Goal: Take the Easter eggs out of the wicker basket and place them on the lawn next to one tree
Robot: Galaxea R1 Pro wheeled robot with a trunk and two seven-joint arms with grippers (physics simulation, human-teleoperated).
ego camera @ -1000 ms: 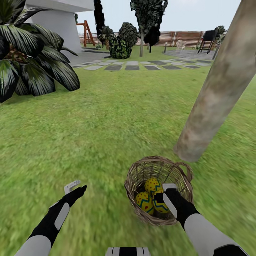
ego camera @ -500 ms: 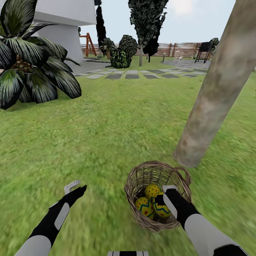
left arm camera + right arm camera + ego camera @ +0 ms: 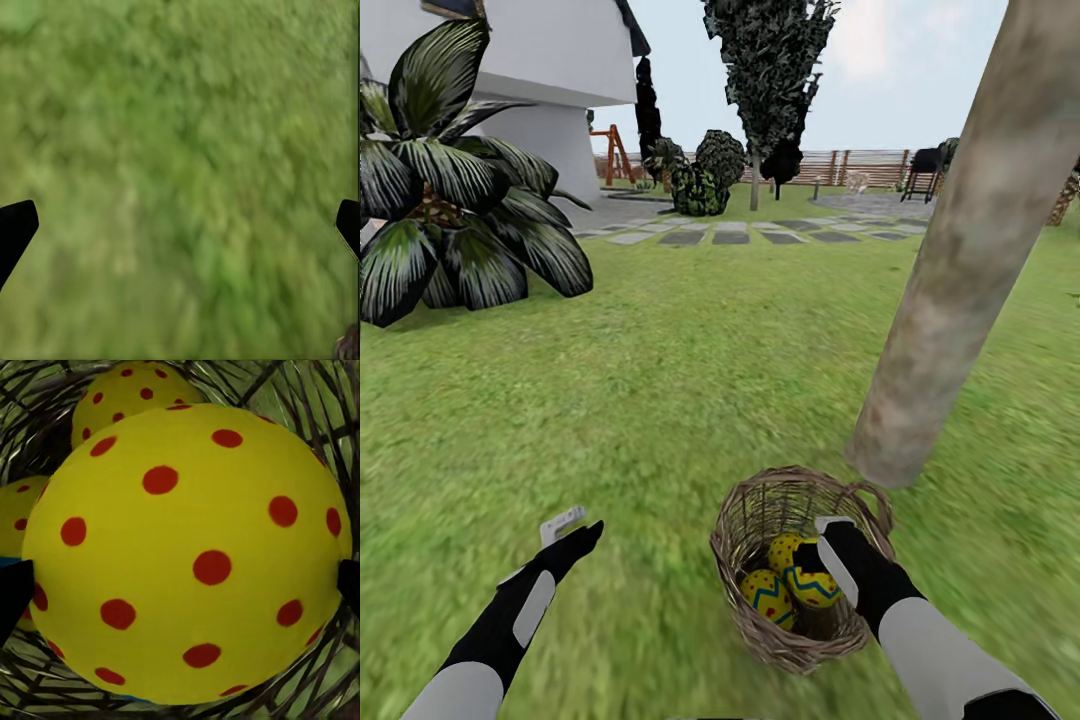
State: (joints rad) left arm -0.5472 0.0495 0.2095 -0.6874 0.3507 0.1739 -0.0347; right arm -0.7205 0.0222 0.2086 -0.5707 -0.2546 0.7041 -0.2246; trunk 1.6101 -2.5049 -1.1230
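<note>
Right gripper (image 3: 822,560) is down inside the wicker basket (image 3: 760,640), jaws spread around the nearest egg (image 3: 187,555), a tip at each flank. Can't tell if they're pinching or just bracketing it. The other two eggs (image 3: 767,597) sit just beyond and beside the jaws, touching or nearly so.

Risks:
- Smooth round shell: an off-centre squeeze pops it out.
- Lift could snag the rim or drag the light basket along.
- Neighbours may get knocked.

Tree trunk (image 3: 960,270) stands just past the basket. Left gripper (image 3: 570,530) hovers wide open over lawn (image 3: 180,150), holding nothing.
</note>
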